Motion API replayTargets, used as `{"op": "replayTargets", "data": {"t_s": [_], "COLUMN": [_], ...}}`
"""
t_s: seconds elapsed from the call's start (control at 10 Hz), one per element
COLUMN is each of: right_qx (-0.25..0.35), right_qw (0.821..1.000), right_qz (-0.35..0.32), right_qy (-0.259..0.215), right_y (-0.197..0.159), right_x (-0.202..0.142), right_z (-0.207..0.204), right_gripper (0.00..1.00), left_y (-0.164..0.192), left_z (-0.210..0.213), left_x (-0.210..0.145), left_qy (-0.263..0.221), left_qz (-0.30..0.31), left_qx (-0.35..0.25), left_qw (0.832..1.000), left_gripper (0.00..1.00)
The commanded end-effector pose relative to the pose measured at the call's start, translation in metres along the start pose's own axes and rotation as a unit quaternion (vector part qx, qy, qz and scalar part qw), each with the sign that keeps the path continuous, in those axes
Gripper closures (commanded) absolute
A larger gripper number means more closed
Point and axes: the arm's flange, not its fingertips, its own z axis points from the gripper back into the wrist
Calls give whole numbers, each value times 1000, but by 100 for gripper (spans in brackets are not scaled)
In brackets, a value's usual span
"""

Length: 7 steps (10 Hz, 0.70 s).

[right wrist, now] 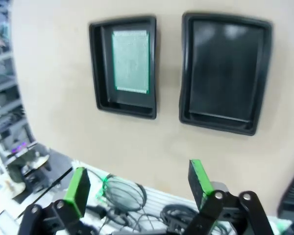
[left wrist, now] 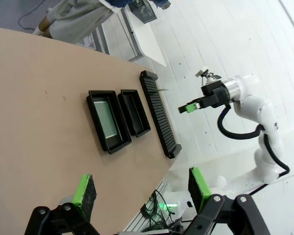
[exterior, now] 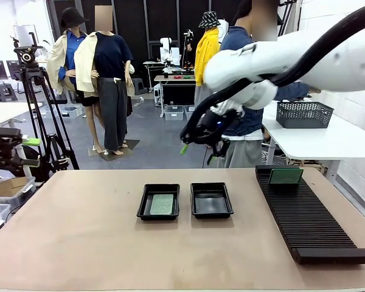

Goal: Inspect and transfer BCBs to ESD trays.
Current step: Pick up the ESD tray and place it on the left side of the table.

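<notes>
Tabletop (exterior: 79,243): nearest you; it carries two trays side by side in the middle and a long rack on the right.
Left gripper (left wrist: 142,188): fingers spread wide with nothing between them. It is held high off the table's left side, looking across at both trays and well apart from them.
Left tray (exterior: 142,204): holds a green board (exterior: 162,204) lying flat on its floor, with its long axis running away from you toward the person.
Right tray (exterior: 211,215): just beside the left tray; its dark, glossy floor has no board on it.
Right gripper (exterior: 198,154): fingers spread wide and empty. The arm reaches in from the right across the middle, raised well above the table with the wrist turned down, so its camera looks onto both trays.
Rack (exterior: 310,225): black and ribbed, with its long axis running from your edge to the far edge.
Standing board (exterior: 286,176): upright in a slot at the rack's far end, its long edge lying across the rack.
Key relation: the standing board sits to the right of the right gripper and lower, well apart from it.
Nearer arm: the right one, by a clear margin.
Your next move, as I judge it: swing the right wrist toward the rack and line the fingers up across the board's thin top edge.
</notes>
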Motion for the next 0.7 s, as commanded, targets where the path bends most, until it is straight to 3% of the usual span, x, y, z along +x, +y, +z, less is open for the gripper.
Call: {"op": "replayTargets", "data": {"t_s": [0.0,0.6], "right_qx": [52,180], "right_qw": [999,983], "right_qz": [7,20], "right_qy": [-6,-40], "right_y": [-38,-161], "right_x": [-20,-34], "right_z": [14,85], "right_gripper": [0,0], "left_y": [-17,-66], "left_z": [-23,-129], "left_x": [0,17], "left_qy": [13,17], "left_qz": [5,53], "left_qx": [31,152], "left_qw": [999,987], "left_gripper": [0,0]}}
